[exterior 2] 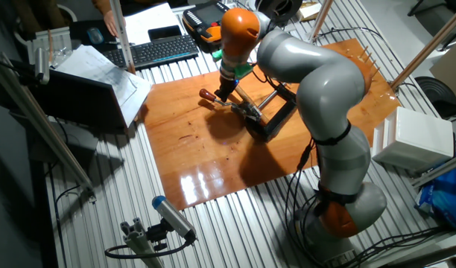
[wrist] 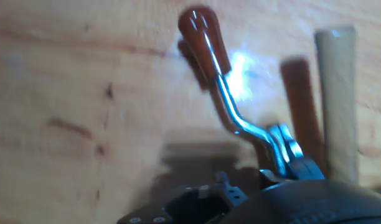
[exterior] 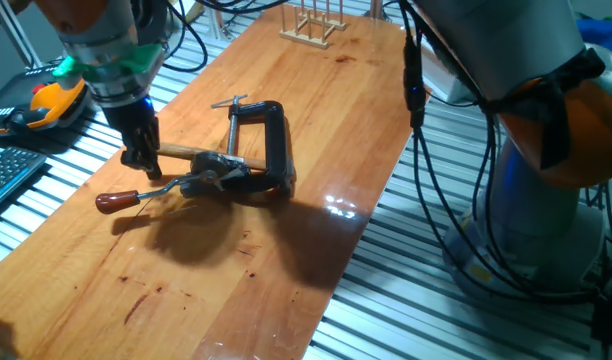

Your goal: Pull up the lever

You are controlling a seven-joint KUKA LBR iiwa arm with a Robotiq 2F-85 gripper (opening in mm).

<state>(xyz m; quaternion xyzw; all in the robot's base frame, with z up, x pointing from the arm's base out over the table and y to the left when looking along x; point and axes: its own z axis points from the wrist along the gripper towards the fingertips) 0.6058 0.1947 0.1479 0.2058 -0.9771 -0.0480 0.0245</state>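
The lever lies low over the wooden board: a dark red-brown knob [exterior: 116,201] on a thin bent silver arm [exterior: 164,186] that runs to a small silver hub [exterior: 208,180]. The hand view shows the knob [wrist: 203,37] at the top and the arm [wrist: 237,118] bending down toward the hub. My gripper [exterior: 143,166] hangs just above the arm, between knob and hub, with its fingers close together and nothing between them. In the other fixed view the gripper [exterior 2: 223,94] is right beside the knob [exterior 2: 206,94].
A pale wooden hammer handle [exterior: 186,151] lies behind the lever, also in the hand view [wrist: 337,93]. A black C-clamp [exterior: 273,142] stands to the right of the hub. A wooden rack [exterior: 313,24] is at the far end of the board [exterior: 236,290].
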